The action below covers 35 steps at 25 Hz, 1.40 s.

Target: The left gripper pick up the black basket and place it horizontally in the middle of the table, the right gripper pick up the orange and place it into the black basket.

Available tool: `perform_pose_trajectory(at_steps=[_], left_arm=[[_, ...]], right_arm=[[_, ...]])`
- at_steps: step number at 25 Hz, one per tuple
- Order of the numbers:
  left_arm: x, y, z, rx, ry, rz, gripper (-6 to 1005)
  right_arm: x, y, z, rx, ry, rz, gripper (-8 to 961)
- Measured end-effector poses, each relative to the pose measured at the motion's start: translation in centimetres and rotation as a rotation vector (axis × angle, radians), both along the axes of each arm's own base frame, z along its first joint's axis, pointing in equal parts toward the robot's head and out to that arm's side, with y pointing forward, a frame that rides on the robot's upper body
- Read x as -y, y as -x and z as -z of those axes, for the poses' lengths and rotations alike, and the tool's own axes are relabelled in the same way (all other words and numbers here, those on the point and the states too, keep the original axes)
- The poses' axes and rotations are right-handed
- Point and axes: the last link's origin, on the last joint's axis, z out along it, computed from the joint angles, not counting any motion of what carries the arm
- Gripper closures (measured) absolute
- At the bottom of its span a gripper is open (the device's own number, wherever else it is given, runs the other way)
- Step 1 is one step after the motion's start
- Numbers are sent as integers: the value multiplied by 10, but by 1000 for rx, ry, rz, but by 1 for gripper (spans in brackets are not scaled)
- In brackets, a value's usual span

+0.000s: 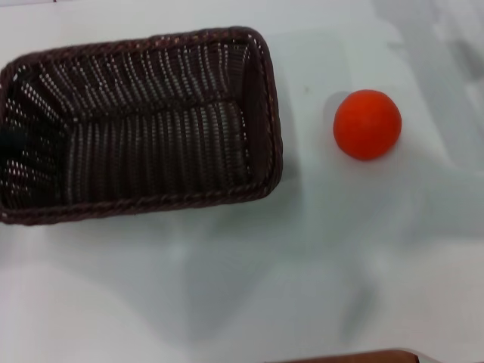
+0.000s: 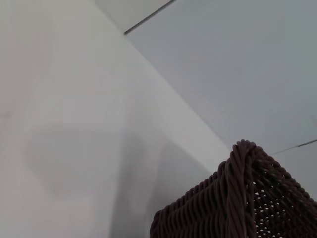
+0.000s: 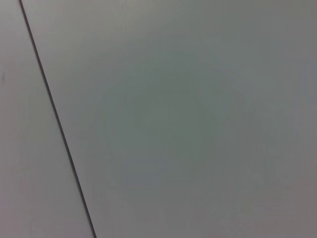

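The black basket (image 1: 140,125) lies flat on the white table (image 1: 249,287) at the left of the head view, open side up and empty. Its braided corner shows close up in the left wrist view (image 2: 242,198). A dark blurred shape at the basket's left end (image 1: 11,144), cut by the frame edge, may be my left gripper. The orange (image 1: 367,125) rests on the table to the right of the basket, a short gap away from its right rim. My right gripper is out of view in every frame.
A brown edge (image 1: 355,355) shows at the bottom of the head view. The right wrist view shows only a plain grey surface with a thin dark seam (image 3: 54,119). Bare table lies in front of the basket and around the orange.
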Motion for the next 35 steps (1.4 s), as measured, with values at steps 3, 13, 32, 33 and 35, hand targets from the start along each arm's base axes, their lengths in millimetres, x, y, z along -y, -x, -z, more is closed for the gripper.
perform_pose_trajectory(at_steps=[3,13,32,33,35], left_arm=[[6,4,3,9,4,-15,801],[16,7,6,60,-12,-21,711],[1,-10,14,55,34,87,421],[0,-11,16,57,38,95,418],[-2,-14,18,59,41,108,411]], right_arm=[[-2,1,1,4,5,0,189],[-4,3,2,7,12,-1,191],[-3,-1,5,1,29,25,186],[-3,-2,5,0,29,26,186],[-2,-2,5,0,29,27,185]])
